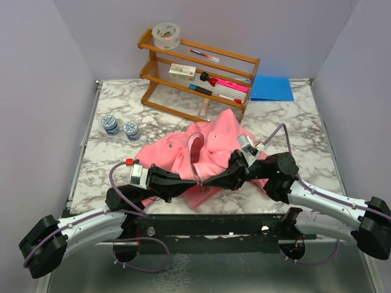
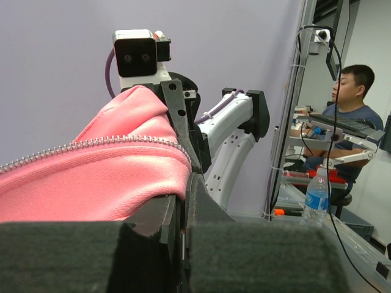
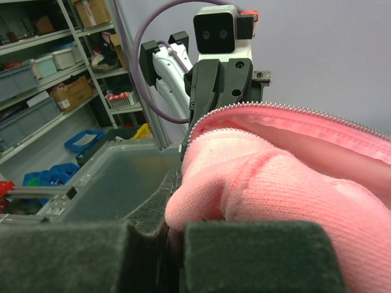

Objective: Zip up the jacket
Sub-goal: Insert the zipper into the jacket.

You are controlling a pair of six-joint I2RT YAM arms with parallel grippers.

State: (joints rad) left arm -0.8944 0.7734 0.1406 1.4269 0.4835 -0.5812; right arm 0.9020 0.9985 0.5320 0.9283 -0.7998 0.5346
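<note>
A marble-patterned table (image 1: pixel 305 140) stood inside pale lilac walls, with a wooden rack (image 1: pixel 198 73) at upper centre, a tape roll (image 1: pixel 166 35) on its top shelf, two small jars (image 1: pixel 111 124) at the left and a blue folder (image 1: pixel 272 88) at upper right. The jacket (image 1: pixel 214 146) lay bunched at the middle of the frame, paler lining showing in its open front.

Both arms met at its lower edge. The left gripper (image 2: pixel 183 207) had its pads pressed together on a fold of pink fleece just under a run of zipper teeth (image 2: pixel 91 145). The right gripper (image 3: pixel 175 213) faced it, pinched likewise on fleece beside the tooth line. Whether either one held the slider itself could not be told.

The step appeared to be bracing the front edges near the zipper's lower end. Done well, one grip would anchor the hem while the other drew straight along the teeth, with the cloth taut and flat. Slack fleece looked likely to bunch and jam the track.
</note>
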